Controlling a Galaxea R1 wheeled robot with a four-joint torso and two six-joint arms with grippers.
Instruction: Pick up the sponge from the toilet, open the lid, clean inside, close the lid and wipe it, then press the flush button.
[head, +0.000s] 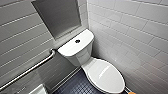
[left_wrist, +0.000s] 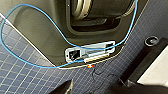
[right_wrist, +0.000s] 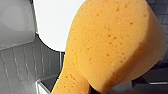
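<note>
The white toilet (head: 82, 53) stands in the corner of the tiled walls, with its oval lid (head: 106, 75) down over the bowl. The small dark flush button (head: 77, 41) sits in the middle of the tank top. In the right wrist view the orange sponge (right_wrist: 112, 45) looms large, close to the camera, and my right gripper is shut on it. Behind it lies a white part of the toilet (right_wrist: 55, 22). An orange tip of the sponge (head: 131, 93) also peeks in at the head view's lower edge, just off the lid's front. My left gripper is open, holding nothing.
A metal grab bar (head: 30, 70) runs along the left wall beside the tank, under a grey wall panel (head: 58, 16). Dark small-tiled floor (head: 75, 86) lies left of the bowl. My own base with a blue cable (left_wrist: 50, 37) hangs over the floor (left_wrist: 25, 75).
</note>
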